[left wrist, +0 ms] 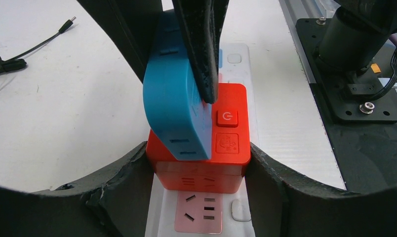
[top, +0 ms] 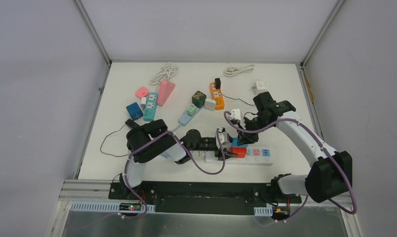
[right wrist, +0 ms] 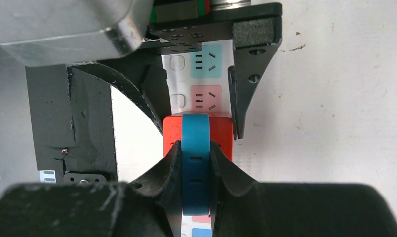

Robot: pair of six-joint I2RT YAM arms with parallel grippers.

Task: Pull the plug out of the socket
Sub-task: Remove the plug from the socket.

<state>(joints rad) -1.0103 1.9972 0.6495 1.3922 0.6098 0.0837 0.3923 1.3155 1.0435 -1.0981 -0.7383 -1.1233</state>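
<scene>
Left wrist view: our left fingers (left wrist: 112,190) clamp the red socket cube (left wrist: 199,153) to brace it on the strip (left wrist: 238,74), right fingers (left wrist: 202,44) squeezing the blue plug (left wrist: 172,98) seated in it.

Two arms reach over the tabletop (top: 196,74): one left arm (top: 148,142), one right arm (top: 305,136). Four power strips lie there: one white strip (top: 259,154), one orange strip (top: 217,97) and two light blue strips (top: 150,106) (top: 185,117). There are two coiled white cables (top: 164,73) (top: 238,70), one red cube (left wrist: 199,177) and one blue plug (left wrist: 172,98).
</scene>
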